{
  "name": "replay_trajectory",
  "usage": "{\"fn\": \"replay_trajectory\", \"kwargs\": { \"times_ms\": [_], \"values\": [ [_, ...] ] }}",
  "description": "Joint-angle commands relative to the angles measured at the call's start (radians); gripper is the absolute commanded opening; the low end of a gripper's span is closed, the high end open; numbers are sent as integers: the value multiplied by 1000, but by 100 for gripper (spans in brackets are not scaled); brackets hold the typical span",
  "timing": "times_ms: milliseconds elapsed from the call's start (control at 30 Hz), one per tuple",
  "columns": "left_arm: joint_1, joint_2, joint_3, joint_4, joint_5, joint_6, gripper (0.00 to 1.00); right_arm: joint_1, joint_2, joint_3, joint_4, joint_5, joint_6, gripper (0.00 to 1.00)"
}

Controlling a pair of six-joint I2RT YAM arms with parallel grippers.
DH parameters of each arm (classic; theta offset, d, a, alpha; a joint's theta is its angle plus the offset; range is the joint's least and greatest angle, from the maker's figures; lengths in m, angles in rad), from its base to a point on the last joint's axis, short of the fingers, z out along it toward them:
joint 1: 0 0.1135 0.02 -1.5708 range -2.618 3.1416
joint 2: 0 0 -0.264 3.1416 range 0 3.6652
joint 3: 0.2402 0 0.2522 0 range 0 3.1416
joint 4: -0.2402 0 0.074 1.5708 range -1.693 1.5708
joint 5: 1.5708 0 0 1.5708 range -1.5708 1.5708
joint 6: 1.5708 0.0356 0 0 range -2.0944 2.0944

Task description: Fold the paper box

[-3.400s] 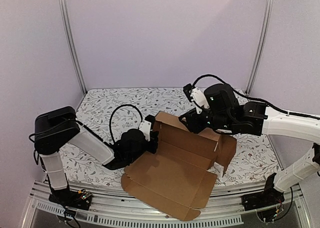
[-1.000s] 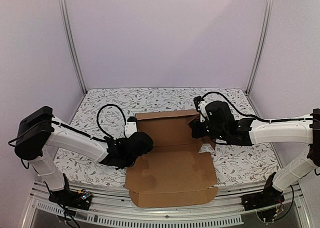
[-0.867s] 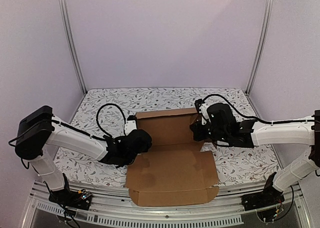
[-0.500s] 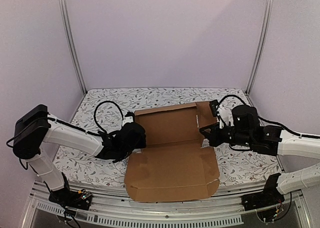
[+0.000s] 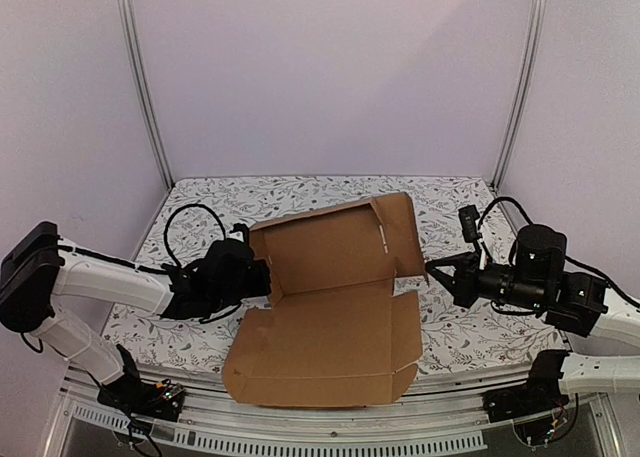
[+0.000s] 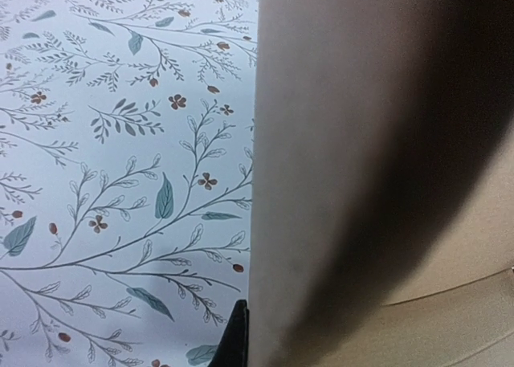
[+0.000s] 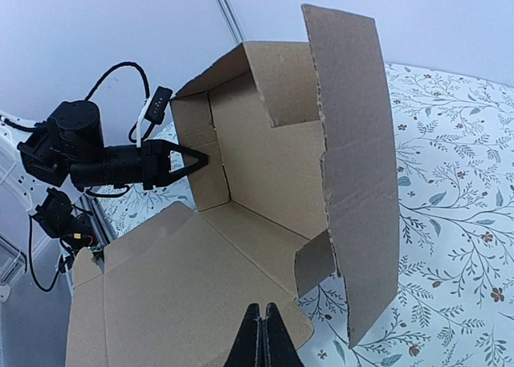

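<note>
**Left gripper [image 5: 266,277], black and two-fingered, clamps a flap; right one pulls clear**

Two grippers, one plain brown cardboard paper box [image 5: 330,322] and one white tablecloth printed with leafy sprigs [image 5: 200,202] make up the scene. At left, the left gripper is clamped on the edge of the box's short left side flap. At right, the black two-finger right gripper [image 5: 433,269] has its fingers pressed together on nothing. It sits just beside the tall right flap but apart from it.

Half a second ago the right gripper was against that flap, and it has since drawn back rightward. The white left arm [image 5: 110,282] has pulled leftward, and the box has slid left and turned.

The box sits mid-table with its base panel flat and its back panel raised. Its right flap is swung outward. The round-cornered front flap lies flat, overhanging the cloth's near edge.
</note>
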Motion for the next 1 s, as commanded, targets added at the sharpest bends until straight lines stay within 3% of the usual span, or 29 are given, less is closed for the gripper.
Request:
{"fn": "replay_trajectory", "kwargs": {
  "times_ms": [0, 233, 533, 800, 967],
  "values": [
    [29, -48, -27, 45, 51, -11, 0, -3, 9, -14, 11, -65, -4, 0],
    [29, -55, -19, 21, 30, -20, 0, 41, 119, 36, 101, -83, 5, 0],
    [29, -68, -13, 18, 27, -25, 0, 109, 346, 172, 56, 165, -41, 0],
    [29, -90, -20, 16, 40, -27, 0, 109, 388, 184, -71, 434, -18, 0],
    [29, -98, -21, 25, 66, -31, 0, 110, 397, 172, -72, 453, -5, 0]
  ]
}}
